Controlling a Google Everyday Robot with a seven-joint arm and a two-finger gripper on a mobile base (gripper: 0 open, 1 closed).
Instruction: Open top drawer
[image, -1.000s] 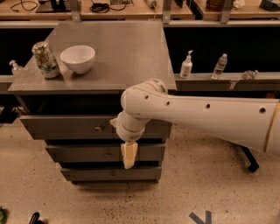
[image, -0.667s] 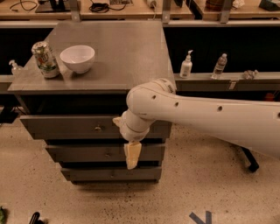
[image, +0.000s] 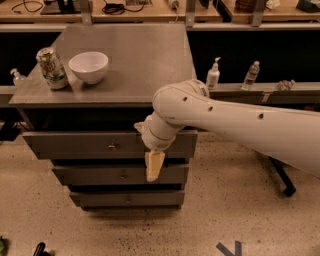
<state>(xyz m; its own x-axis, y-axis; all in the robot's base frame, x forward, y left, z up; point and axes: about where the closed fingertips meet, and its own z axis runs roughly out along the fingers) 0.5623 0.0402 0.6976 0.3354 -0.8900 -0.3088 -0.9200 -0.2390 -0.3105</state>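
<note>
The top drawer is the widest gray front, just under the cabinet's top, with a small metal knob at its middle. Below it are the mid-sized drawer front and the smallest one. My gripper hangs point-down from the white arm. It is in front of the right part of the top drawer, its tip over the mid-sized front. It is to the right of the knob and apart from it.
On the gray cabinet top stand a drink can and a white bowl. A pump bottle and a water bottle stand on the ledge at right. A black stand leg lies on the speckled floor.
The arm and gripper have shifted slightly to the right and the gripper's tip has risen a little. The drawers, can and bowl have not moved.
</note>
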